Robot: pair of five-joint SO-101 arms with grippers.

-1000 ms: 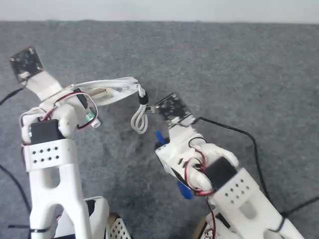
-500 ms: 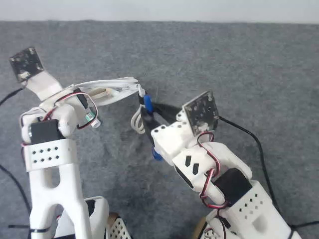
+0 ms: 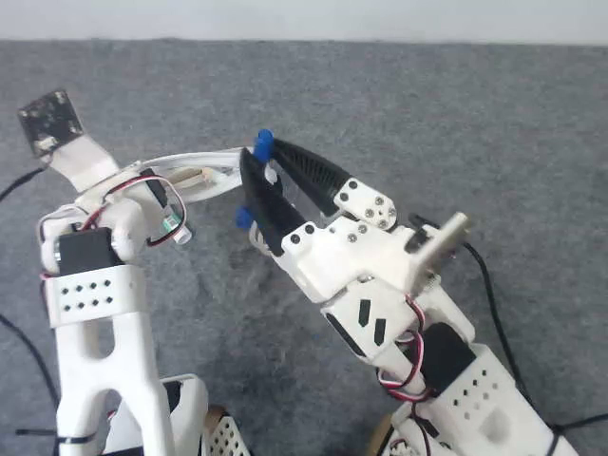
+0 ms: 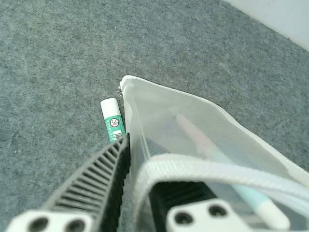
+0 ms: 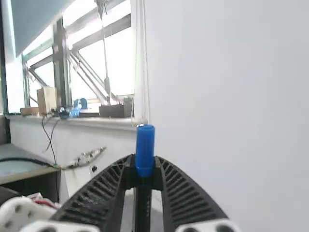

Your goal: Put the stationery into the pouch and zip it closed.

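The mesh pouch [image 4: 193, 130] is clamped at its rim by the left tool [image 4: 137, 159], with a pale pen [image 4: 203, 142] lying inside. A blue pen [image 5: 145, 150] is gripped by the right tool [image 5: 144, 166], raised clear of the pouch. Farther off, a glue stick [image 4: 112, 120] lies on the table [image 4: 48, 72] just beside the pouch.

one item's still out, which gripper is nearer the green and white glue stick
Left. The left gripper, holding the white mesh pouch, sits beside the glue stick; the right gripper, holding a blue pen, is raised farther off.

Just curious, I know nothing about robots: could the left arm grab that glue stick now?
Probably not: the left gripper is shut on the pouch, so it has no free grip, though nothing covers the glue stick.
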